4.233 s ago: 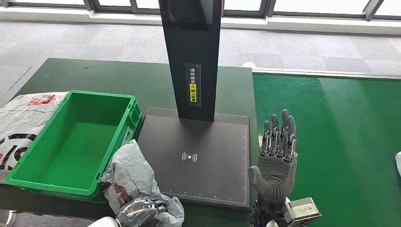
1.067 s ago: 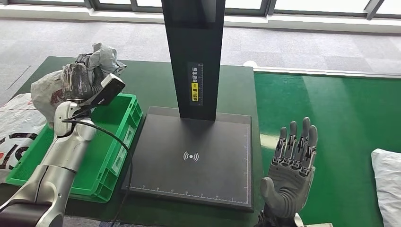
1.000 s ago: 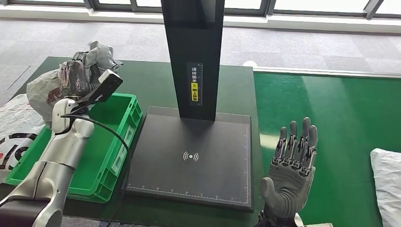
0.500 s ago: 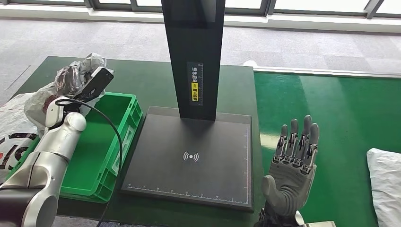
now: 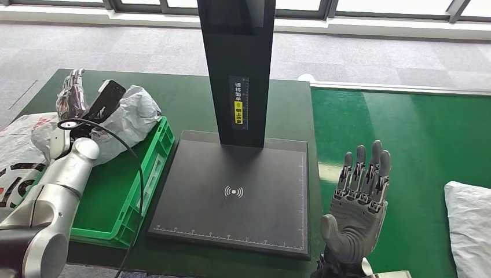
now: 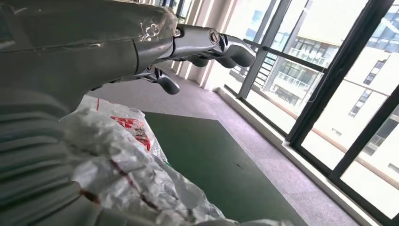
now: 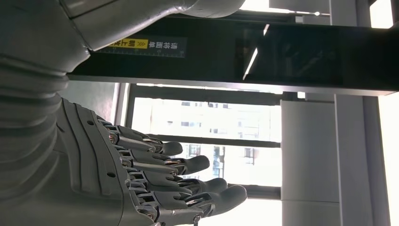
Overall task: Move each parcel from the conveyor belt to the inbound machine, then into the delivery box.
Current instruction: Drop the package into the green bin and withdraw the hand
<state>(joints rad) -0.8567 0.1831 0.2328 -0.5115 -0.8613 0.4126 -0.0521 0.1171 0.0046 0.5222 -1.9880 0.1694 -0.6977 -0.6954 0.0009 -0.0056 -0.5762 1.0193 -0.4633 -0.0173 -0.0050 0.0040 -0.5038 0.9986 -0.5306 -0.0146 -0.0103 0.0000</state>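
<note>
Head view, read left to right. At the far left a white printed bag [image 5: 23,153] lies on the table [image 5: 179,95] beside the green delivery box [image 5: 124,185]. The left hand [image 5: 72,92] is raised over the box's far corner with fingers spread and holding nothing; the left wrist view confirms extended fingers [image 6: 207,44]. The grey crumpled parcel [image 5: 124,119] lies just under that hand, draped over the box's far rim, partly inside; we cannot tell whether it rests fully in the box.

Centre: the inbound machine [image 5: 234,191], a dark flat pad with a black upright column, carries no parcel.

Right: the right hand [image 5: 356,200] is held upright, palm open, fingers apart, gripping nothing, at the edge of the green conveyor belt [image 5: 405,156]. A white parcel [image 5: 469,223] lies on the belt at the far right, well apart from that hand.

Our judgement: the step in hand is the drop of the grey parcel into the box. Next, we expect the right hand must reach across the belt for the white parcel and carry it to the pad.
</note>
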